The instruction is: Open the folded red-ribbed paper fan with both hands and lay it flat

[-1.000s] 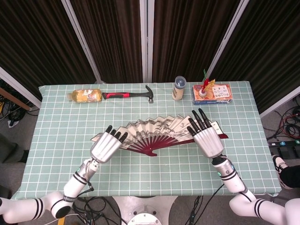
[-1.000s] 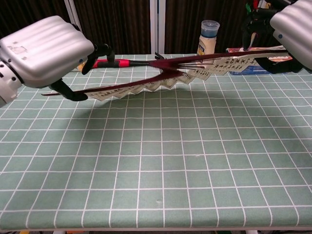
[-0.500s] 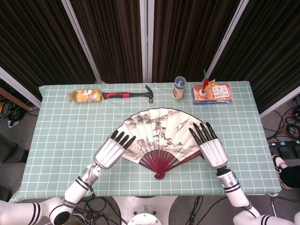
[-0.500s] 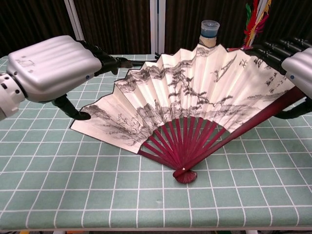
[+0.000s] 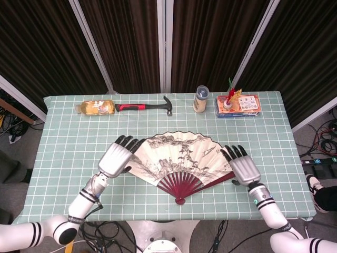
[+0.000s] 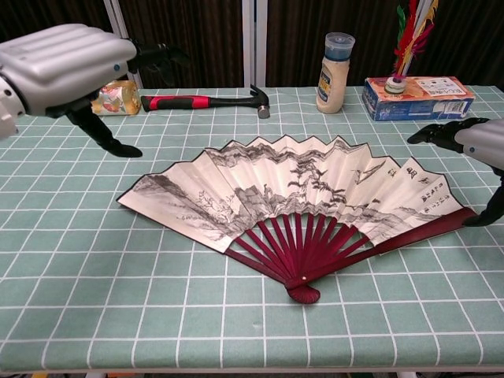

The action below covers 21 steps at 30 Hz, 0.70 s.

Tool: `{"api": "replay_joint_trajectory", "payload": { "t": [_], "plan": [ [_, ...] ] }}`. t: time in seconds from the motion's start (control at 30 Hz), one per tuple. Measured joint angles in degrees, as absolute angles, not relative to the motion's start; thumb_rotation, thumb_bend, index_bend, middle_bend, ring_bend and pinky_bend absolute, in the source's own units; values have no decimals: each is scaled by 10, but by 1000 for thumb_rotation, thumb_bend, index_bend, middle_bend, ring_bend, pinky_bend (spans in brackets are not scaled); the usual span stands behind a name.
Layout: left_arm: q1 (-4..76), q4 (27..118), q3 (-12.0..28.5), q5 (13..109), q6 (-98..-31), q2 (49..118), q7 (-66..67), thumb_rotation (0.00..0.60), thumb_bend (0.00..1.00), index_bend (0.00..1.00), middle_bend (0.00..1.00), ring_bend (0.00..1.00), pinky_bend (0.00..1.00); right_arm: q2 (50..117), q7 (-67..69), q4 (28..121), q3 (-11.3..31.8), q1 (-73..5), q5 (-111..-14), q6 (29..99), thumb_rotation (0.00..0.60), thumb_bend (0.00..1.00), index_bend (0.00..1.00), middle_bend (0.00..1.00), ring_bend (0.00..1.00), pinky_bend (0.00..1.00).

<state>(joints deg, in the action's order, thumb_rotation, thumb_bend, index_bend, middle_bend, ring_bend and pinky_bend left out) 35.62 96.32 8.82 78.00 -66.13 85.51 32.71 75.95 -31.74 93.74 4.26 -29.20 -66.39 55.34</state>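
Note:
The paper fan point(image 5: 176, 158) lies spread wide and flat on the green checked tablecloth, its red ribs point(image 6: 303, 244) meeting at the pivot nearest me. My left hand point(image 5: 117, 158) hovers over the fan's left edge with fingers apart; in the chest view the left hand point(image 6: 63, 67) is raised clear of the paper. My right hand point(image 5: 242, 167) is at the right end of the fan, fingers spread. In the chest view the right hand point(image 6: 472, 142) has its thumb just beside the red outer rib, gripping nothing.
Along the far side of the table lie a small bottle with orange contents point(image 5: 96, 107), a red-handled hammer point(image 5: 145, 107), an upright bottle point(image 5: 200, 99) and a flat box point(image 5: 238, 105) with a feathered shuttlecock point(image 5: 230, 97) on it. The table's near edge runs just below the fan's pivot.
The fan, held up between both hands half a second ago, now lies flat on the table. Both hands have let go and moved outward, the left one rising.

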Motion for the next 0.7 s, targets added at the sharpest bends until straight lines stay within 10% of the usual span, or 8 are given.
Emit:
{"api": "replay_joint_trajectory", "payload": {
  "t": [0.33,0.7],
  "plan": [
    [304,943,130,714,-699,790,154,600,0,188,229,186,246,721,-185,933,69,-286,-705,597,600,126,22,95,0,0],
    [160,903,63,718,-835,733,138,600,0,239,230,186,220,660,60,890,49,-157,-810,783,600,123,64,127,0,0]
  ]
}}
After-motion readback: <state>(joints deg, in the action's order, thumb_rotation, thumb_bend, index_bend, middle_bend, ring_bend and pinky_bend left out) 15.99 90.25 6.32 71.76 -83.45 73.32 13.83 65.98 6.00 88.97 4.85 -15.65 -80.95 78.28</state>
